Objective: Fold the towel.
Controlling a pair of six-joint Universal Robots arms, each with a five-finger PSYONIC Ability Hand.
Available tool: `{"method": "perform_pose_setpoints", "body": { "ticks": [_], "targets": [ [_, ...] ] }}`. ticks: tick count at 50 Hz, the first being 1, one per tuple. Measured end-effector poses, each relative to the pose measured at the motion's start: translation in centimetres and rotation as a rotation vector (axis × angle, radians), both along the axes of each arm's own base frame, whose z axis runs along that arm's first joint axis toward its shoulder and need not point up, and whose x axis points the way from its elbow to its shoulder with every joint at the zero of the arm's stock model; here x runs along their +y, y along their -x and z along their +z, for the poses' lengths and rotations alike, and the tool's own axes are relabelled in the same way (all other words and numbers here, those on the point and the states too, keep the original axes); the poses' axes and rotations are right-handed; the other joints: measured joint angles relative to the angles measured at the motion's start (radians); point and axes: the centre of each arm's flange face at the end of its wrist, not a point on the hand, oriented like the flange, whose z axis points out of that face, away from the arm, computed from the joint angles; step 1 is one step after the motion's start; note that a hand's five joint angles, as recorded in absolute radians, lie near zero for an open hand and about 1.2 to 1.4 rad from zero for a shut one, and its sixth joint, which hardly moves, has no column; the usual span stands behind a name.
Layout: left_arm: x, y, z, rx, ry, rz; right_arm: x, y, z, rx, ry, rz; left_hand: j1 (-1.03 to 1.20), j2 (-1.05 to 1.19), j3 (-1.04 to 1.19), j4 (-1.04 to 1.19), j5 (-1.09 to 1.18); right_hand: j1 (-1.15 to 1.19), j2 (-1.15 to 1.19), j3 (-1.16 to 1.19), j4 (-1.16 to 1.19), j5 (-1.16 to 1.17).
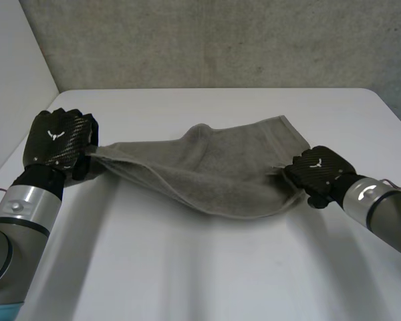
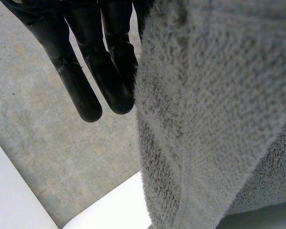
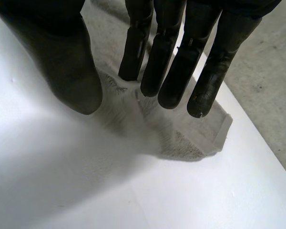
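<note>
1. Nearest the head camera, the left arm [image 1: 17,221] came in from the near-left side of the desk [image 1: 207,274] and ended in the left robot hand [image 1: 59,140], which was raised near the desk's left edge.
2. Left robot hand: closed on the left end of the towel [image 1: 214,174].
   - In the head view the cloth ran out from under the hand, gathered into a narrow neck.
   - In the left wrist view the fingers [image 2: 105,67] were extended almost straight, with the towel's pile lying against their side. The thumb was covered by cloth.
3. Towel: grey-green terry, stretched from the left robot hand across the middle of the desk.
   - The left end was lifted clear of the desk, with a shadow beneath it.
   - The near edge sagged toward the camera and met the desk around the middle.
   - The far edge rose in a low hump, and the far-right corner spread flat toward the back of the desk.
4. Right robot hand [image 1: 317,170]: positioned at the towel's right edge, at the end of the right arm [image 1: 381,207], which came in from the near-right side.
5. Right robot hand grip: open, not holding the cloth.
   - In the right wrist view the thumb [image 3: 62,57] and fingers [image 3: 178,71] pointed down at the desk, with the towel visible in the gap between them.
   - One towel corner [image 3: 214,129] lay flat on the desk just beyond the fingertips.
   - In the head view, creases in the towel converged at this hand.
6. Background: a rough grey wall [image 1: 220,40] stood behind the desk's far edge.
</note>
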Motion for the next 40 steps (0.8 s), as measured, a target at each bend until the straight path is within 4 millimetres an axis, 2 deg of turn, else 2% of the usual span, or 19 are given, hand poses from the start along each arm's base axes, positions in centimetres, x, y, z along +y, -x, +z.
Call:
{"method": "perform_pose_setpoints", "body": {
  "ticks": [9, 11, 14, 16, 30, 40],
  "targets": [
    [0.2, 0.2, -0.1, -0.001, -0.004, -0.007, 1.0, 0.7, 0.4, -0.024, 0.006, 0.006, 0.000, 0.000, 0.000, 0.000, 0.000, 0.124, 0.100, 0.114, 0.111, 0.118],
    [0.3, 0.2, -0.2, -0.001, -0.006, -0.010, 1.2, 0.6, 0.2, -0.025, 0.003, 0.016, 0.000, 0.000, 0.000, 0.000, 0.000, 0.051, 0.023, 0.041, 0.038, 0.049],
    [0.4, 0.3, -0.2, -0.002, -0.008, -0.013, 1.4, 0.4, 0.0, -0.029, 0.000, 0.037, 0.000, 0.000, 0.000, 0.000, 0.000, -0.213, -0.233, -0.216, -0.217, -0.220],
    [0.4, 0.3, -0.3, -0.002, -0.009, -0.014, 1.5, 0.3, -0.1, -0.034, 0.002, 0.053, 0.000, 0.000, 0.000, 0.000, 0.000, -0.258, -0.268, -0.260, -0.263, -0.273],
    [0.5, 0.4, -0.4, -0.003, -0.013, -0.017, 2.0, -0.7, 0.3, -0.076, 0.081, 0.164, 0.000, 0.000, 0.000, 0.000, 0.000, -0.271, -0.268, -0.262, -0.270, -0.297],
    [0.5, 0.4, -0.5, -0.004, -0.017, -0.018, 2.4, -1.4, -1.0, 0.037, 0.158, 0.305, 0.000, 0.000, 0.000, 0.000, 0.000, -0.282, -0.268, -0.276, -0.290, -0.310]
  ]
}}
